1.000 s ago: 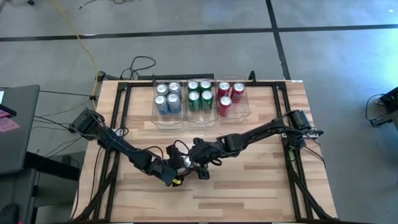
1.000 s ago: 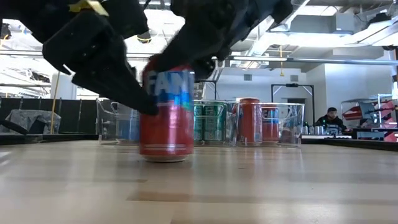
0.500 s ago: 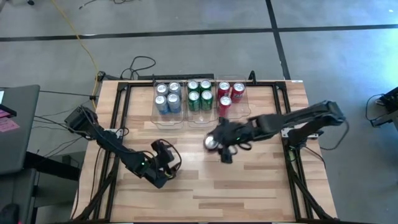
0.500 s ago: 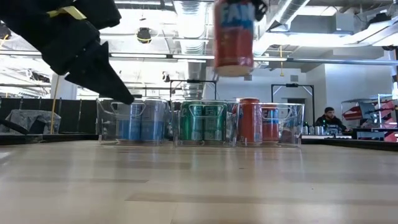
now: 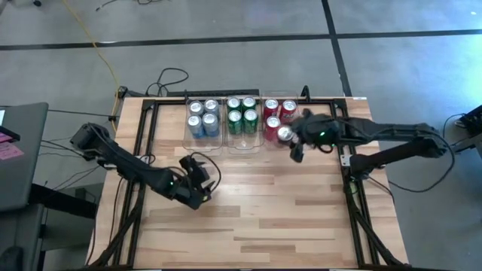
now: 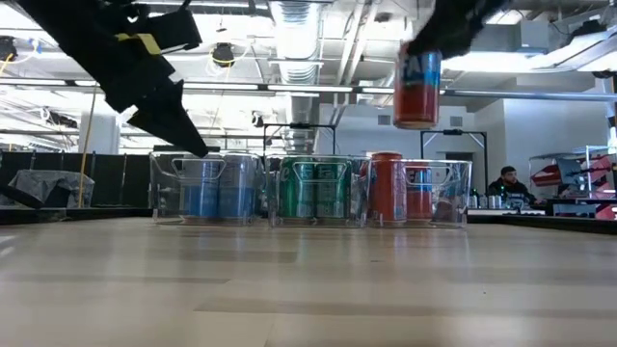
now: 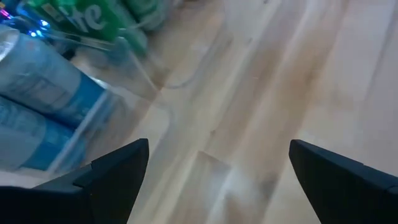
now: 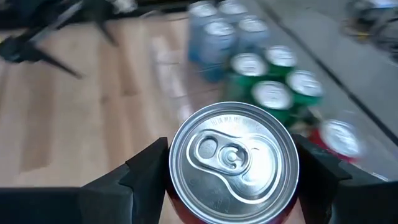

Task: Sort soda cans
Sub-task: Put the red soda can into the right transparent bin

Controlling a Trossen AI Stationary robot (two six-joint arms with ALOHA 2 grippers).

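The left gripper point(image 5: 197, 183) hangs over the bare wooden table point(image 5: 301, 218) at about nine o'clock from the table's middle, roughly halfway between the front and back edges. Its two dark fingers point(image 7: 118, 171) stand wide apart with nothing between them, only planks showing through the gap. In the low view it is raised clear of the tabletop point(image 6: 154, 92).

Farther back, at about two o'clock from the middle, the right gripper point(image 5: 290, 139) grips a red soda can point(image 5: 285, 135) upright, its fingers point(image 8: 146, 171) pressed against the can's two sides; the silver top point(image 8: 233, 155) with its pull tab fills the right wrist view. In the low view this can point(image 6: 417, 89) is held in the air, well above the bins and over the right-hand one.

At the far edge, around twelve o'clock, three clear plastic bins stand side by side. The left bin point(image 5: 188, 143) holds four blue soda cans point(image 5: 202, 117). The middle bin point(image 5: 239, 145) holds four green soda cans point(image 5: 242, 114). The right bin point(image 5: 276, 142) holds three red soda cans point(image 5: 279, 111), and the held can is just above its near right corner.

Beyond the table, in the low view, a person point(image 6: 508, 183) sits far off at about two o'clock. A yellow cable point(image 5: 102, 56) runs across the grey floor at about eleven o'clock.
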